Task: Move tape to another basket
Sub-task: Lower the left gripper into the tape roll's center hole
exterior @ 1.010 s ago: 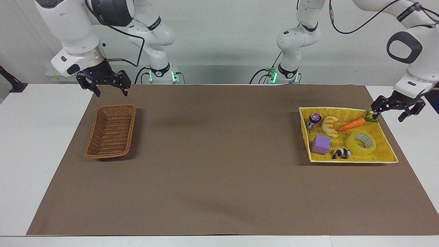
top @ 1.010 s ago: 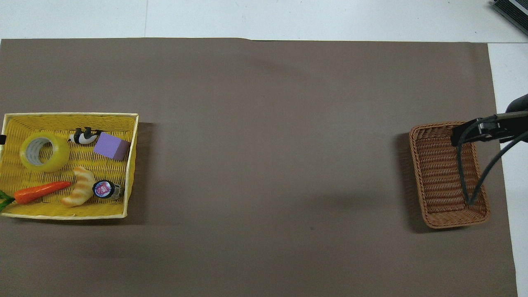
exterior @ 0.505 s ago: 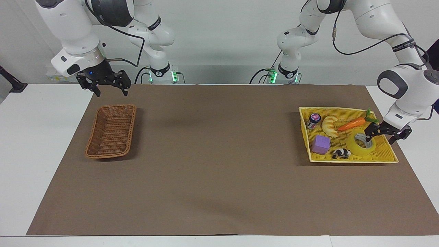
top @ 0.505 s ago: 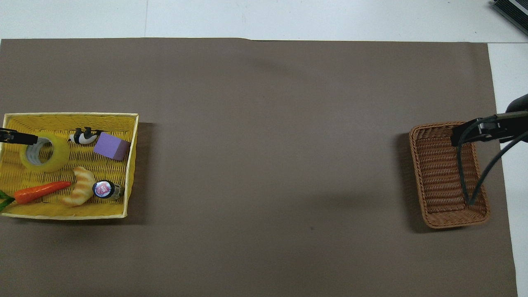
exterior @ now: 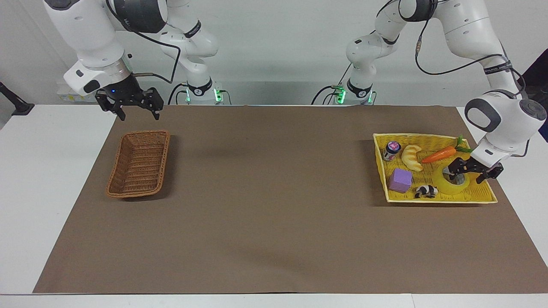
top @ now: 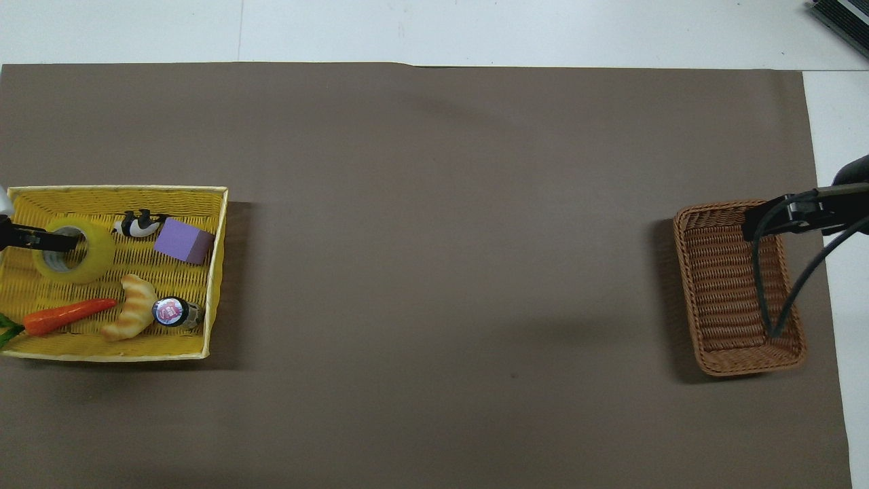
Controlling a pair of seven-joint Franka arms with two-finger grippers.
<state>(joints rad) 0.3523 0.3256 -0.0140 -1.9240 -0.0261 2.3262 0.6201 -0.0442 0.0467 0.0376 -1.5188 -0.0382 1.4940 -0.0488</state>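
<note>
The task is only beginning, judging by how things are lying. The tape [exterior: 453,185] is lying flat in the yellow tray [exterior: 428,137] at the left arm's end of the bench [exterior: 274,222], in the tray's corner farther from the robots, with the carrot [exterior: 439,154] just nearer to them and the panda toy [exterior: 425,191] and purple block [exterior: 400,179] beside it. The left gripper [exterior: 470,174] is sitting low over the roll with its fingers apart. One finger seems to be reaching into the pale core while the other is hanging outside the yellow wall, so the gripper is straddling the rim but not clamping it. The overhead view is showing the same thing, a dark finger lying across the tape [top: 95,255] toward its hole.

The brown basket [exterior: 139,164] is standing at the right arm's end of the bench, well apart from the tray, and nothing is lying in it. The right gripper [exterior: 139,116] is waiting high over the basket, its fingers spread and holding nothing.

So nothing is done yet. The squeeze on the rim, the lift out of the tray, the long carry across the bench and the drop into the basket are all remaining, and I am guessing a handover may be needed
</note>
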